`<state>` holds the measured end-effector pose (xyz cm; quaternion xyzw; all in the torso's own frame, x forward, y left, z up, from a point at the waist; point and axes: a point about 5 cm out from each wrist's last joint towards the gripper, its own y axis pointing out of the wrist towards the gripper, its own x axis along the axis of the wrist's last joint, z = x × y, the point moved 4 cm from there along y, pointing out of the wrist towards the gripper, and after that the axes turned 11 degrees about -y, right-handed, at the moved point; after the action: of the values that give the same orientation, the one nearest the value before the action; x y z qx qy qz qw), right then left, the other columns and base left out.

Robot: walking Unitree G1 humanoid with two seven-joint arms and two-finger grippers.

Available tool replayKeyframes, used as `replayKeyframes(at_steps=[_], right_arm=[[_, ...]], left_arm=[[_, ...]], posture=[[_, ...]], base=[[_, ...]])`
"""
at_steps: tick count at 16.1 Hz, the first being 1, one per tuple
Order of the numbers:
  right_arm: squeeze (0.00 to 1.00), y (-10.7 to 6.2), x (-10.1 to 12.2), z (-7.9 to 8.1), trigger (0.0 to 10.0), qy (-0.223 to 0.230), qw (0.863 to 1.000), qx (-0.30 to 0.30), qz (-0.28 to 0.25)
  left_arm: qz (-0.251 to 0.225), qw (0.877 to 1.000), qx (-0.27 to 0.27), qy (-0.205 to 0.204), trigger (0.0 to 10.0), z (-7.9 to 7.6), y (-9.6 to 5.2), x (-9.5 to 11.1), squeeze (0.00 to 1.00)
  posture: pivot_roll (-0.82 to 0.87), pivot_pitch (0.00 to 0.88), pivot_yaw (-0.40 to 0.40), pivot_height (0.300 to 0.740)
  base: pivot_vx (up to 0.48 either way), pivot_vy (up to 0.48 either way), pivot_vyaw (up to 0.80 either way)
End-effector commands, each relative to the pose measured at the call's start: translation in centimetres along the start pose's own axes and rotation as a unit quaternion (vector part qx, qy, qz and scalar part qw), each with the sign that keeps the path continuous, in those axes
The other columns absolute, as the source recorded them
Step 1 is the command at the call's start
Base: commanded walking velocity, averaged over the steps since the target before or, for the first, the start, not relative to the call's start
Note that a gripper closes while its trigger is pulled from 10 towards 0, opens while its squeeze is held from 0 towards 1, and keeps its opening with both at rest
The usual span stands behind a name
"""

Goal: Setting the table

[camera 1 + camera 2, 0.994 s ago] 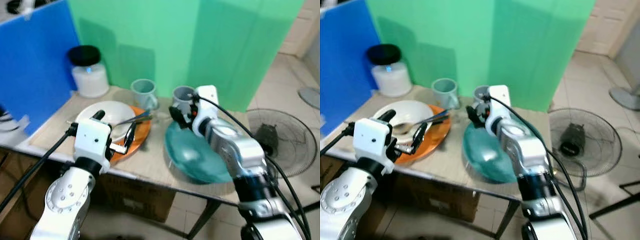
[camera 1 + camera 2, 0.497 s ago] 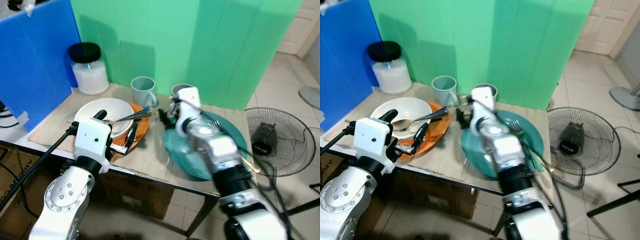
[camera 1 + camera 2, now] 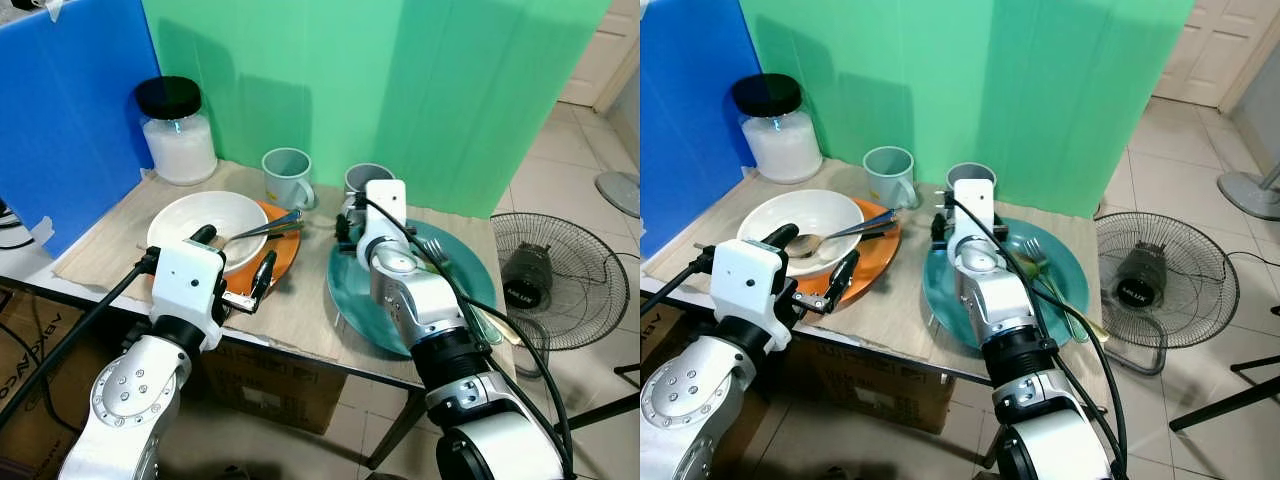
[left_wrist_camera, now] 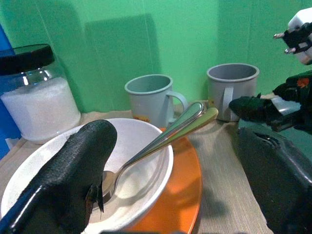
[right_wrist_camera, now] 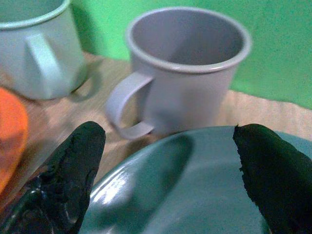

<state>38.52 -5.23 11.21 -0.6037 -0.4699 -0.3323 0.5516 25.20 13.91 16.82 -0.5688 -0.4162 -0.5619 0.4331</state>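
A white bowl point(image 3: 185, 215) sits on an orange plate point(image 3: 285, 262) at the table's left, with a spoon point(image 3: 255, 232) leaning out of it. My left gripper point(image 3: 235, 258) is open at the near rim of bowl and plate, touching nothing. To the right lies a teal plate point(image 3: 470, 275) with a fork point(image 3: 440, 262) on it. Behind stand a light teal mug point(image 3: 285, 175) and a grey mug point(image 5: 187, 73). My right gripper point(image 5: 165, 141) is open over the teal plate's far rim, facing the grey mug with its fingers apart from it.
A glass jar point(image 3: 178, 135) with a black lid stands at the back left. Blue and green boards wall the table's far side. A floor fan point(image 3: 560, 280) sits to the right. A cardboard box point(image 3: 270, 385) is under the table edge point(image 3: 300, 330).
My right arm has shifted slightly left over the teal plate, uncovering the fork; its gripper stays by the grey mug. The camera has shifted a little. The left arm is unchanged.
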Motion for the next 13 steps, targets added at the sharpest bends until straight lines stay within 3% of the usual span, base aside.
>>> replayKeyframes(at_steps=[1,4,9,13], right_arm=[[0.0,-0.2,1.8,2.2,10.0,0.019,1.0,0.015,-0.017],[0.0,0.2,1.7,2.6,10.0,0.056,0.998,0.027,-0.012],[0.0,0.2,2.6,3.7,10.0,0.079,0.995,0.051,-0.03],[0.0,-0.1,3.2,5.6,10.0,0.073,0.993,0.076,-0.044]], left_arm=[[0.005,1.0,-0.005,-0.002,10.0,-0.2,0.0,-0.1,0.0],[0.006,1.0,-0.008,0.0,10.0,-0.2,0.1,-0.1,0.0],[0.008,1.0,-0.009,0.003,10.0,-0.2,0.0,-0.1,0.0],[0.009,1.0,-0.012,0.0,10.0,-0.3,0.0,-0.2,0.0]], posture=[[-0.04,0.034,-0.05,0.74],[-0.04,0.036,-0.045,0.74],[-0.04,0.043,-0.046,0.74],[-0.03,0.046,-0.049,0.74]], base=[[0.0,0.0,0.0],[0.0,0.0,0.0],[0.0,0.0,0.0],[0.0,0.0,0.0]])
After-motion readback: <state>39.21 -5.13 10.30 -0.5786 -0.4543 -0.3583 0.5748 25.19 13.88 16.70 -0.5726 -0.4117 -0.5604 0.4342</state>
